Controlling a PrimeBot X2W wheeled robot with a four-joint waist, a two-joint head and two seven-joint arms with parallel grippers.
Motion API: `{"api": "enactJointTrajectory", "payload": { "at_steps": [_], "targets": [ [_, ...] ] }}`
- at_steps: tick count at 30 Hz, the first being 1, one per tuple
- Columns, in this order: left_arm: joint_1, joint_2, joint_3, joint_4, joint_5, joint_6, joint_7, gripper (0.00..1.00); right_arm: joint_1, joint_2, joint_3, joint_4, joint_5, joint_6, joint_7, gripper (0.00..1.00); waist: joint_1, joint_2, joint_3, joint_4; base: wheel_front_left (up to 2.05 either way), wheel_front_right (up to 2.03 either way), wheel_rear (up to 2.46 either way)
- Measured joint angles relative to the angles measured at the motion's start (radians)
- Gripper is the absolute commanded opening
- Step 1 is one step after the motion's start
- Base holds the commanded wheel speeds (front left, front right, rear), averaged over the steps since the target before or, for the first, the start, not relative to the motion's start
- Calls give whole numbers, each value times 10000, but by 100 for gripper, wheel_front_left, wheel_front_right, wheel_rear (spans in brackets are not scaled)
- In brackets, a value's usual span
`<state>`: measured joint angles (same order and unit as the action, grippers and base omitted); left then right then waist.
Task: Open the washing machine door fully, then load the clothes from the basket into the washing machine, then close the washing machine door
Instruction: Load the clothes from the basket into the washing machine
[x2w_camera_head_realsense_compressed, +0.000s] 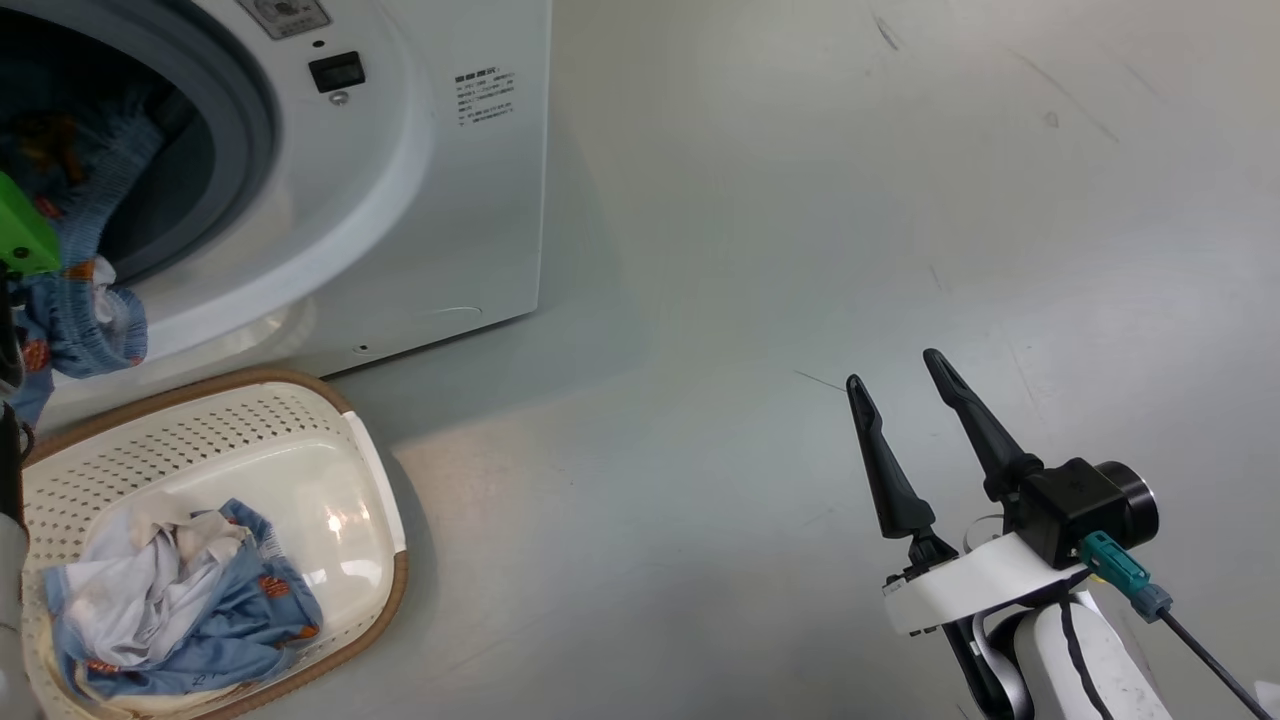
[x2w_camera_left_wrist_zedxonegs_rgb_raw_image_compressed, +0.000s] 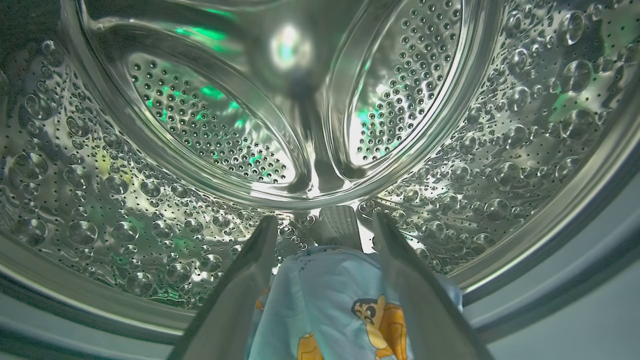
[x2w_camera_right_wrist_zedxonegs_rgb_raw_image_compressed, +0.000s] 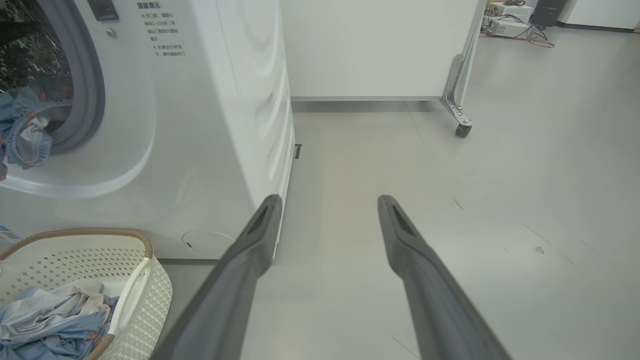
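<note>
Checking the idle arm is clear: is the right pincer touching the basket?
Apart. The head view shows bare floor between the right pincer and the basket, a plain gap.

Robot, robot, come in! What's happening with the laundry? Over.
Left gripper open inside the drum, blue printed garment loose between its jaws. Right gripper open, empty. More clothes in the basket. Blue cloth hangs over the gasket, may block the door.

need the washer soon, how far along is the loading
Done: the washing machine's opening is uncovered, and one blue printed garment hangs at the drum mouth. In hand: the left gripper is inside the drum, jaws open, that garment lying between its fingers. Left: the clothes in the basket, then closing the door. The right gripper hovers open above the floor.
</note>
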<state>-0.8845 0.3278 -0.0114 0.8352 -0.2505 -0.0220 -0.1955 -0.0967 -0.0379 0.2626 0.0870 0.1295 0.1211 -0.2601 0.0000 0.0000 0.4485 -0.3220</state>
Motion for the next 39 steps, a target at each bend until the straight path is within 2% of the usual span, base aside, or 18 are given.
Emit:
{"api": "enactJointTrajectory", "payload": {
  "at_steps": [11,15,25,30,39],
  "targets": [
    [794,-788,-52,-128,-376,-105,-270,100,14,-61,-332,0,-82,2,0,100,0,0,-368,829,0,0,0],
    [1393,-1210,-96,-464,-527,-209,-382,100,21,-244,-464,-63,-157,2,0,100,0,0,-435,1279,0,0,0],
    [3088,-1651,-198,-1246,-585,-221,-535,100,18,-562,-686,-132,-370,6,0,100,0,0,-492,2180,0,0,0],
    [3909,-2134,-157,-1755,-734,-219,-535,100,15,-593,-686,-138,-437,8,0,100,0,0,-564,2572,0,0,0],
    [5161,-2286,-142,-2905,-765,-217,-562,100,12,-650,-683,-155,-470,10,0,100,0,0,-659,3168,0,0,0]
  ]
}}
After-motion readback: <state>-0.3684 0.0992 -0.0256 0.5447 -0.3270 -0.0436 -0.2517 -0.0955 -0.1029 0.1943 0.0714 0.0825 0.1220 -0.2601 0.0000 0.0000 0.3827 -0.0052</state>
